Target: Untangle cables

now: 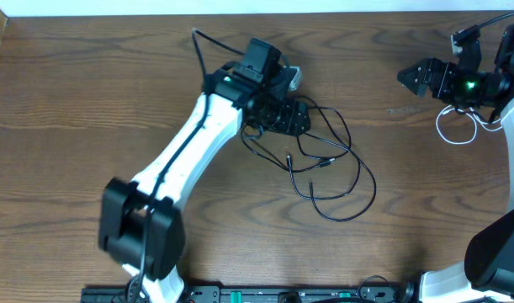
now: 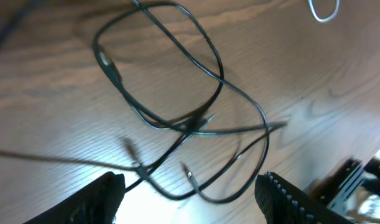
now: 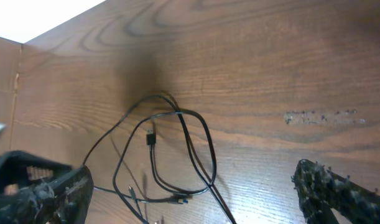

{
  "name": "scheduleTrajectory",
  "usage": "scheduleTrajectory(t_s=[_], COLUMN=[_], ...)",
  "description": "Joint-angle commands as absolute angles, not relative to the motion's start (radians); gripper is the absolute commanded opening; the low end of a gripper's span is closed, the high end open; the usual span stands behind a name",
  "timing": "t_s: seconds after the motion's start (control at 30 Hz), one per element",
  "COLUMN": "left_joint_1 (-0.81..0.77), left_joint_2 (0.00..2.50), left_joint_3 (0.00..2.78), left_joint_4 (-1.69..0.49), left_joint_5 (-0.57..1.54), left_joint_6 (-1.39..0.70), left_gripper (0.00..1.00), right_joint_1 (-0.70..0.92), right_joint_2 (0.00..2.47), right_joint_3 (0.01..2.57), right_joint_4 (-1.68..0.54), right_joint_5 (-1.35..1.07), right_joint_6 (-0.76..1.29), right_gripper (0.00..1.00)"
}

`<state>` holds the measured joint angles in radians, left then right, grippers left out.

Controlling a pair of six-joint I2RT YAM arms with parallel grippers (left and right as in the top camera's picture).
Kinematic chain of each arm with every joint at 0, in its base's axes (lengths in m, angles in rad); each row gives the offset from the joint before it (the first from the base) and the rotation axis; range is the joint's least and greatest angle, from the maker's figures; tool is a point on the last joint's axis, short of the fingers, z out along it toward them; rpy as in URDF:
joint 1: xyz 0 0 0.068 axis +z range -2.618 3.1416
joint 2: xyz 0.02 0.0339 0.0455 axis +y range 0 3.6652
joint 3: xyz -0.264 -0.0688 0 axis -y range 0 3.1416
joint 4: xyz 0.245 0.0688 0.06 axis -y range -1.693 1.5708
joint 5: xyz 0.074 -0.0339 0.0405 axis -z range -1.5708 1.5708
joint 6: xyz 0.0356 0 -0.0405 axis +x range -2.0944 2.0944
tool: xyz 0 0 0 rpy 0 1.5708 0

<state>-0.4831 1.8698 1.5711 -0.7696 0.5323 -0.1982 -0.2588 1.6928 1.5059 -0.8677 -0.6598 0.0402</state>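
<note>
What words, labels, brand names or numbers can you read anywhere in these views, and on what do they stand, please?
No text can be read in any of the three views.
On the dark strip along the near table edge: green marks, too small to read.
On the black cable and the white cable: no markings show.

Left gripper [image 2: 191, 182], right gripper [image 3: 193, 174] (both agape)
</note>
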Motion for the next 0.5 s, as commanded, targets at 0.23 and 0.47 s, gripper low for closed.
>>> scheduleTrajectory(t_s=[0.23,0.47], left_joint_1=[-0.491,-0.491], left_joint_2=[2.026,2.062], left_joint_3=[1.572,1.572], left_joint_4=[-0.697,-0.619], left_joint_5=[0.644,0.644], left_joint_6=[-0.449,-0.568], left_gripper=[0.73,0.73], right_joint_1=[-0.26,-0.26], right_joint_2=[1.666,1.666], right_joint_3=[1.51,1.51], right_joint_4=[-0.883,-0.902], right_joint_5=[-0.644,-0.633], right_joint_6=[0.028,0.028], right_gripper=[0.99,0.99])
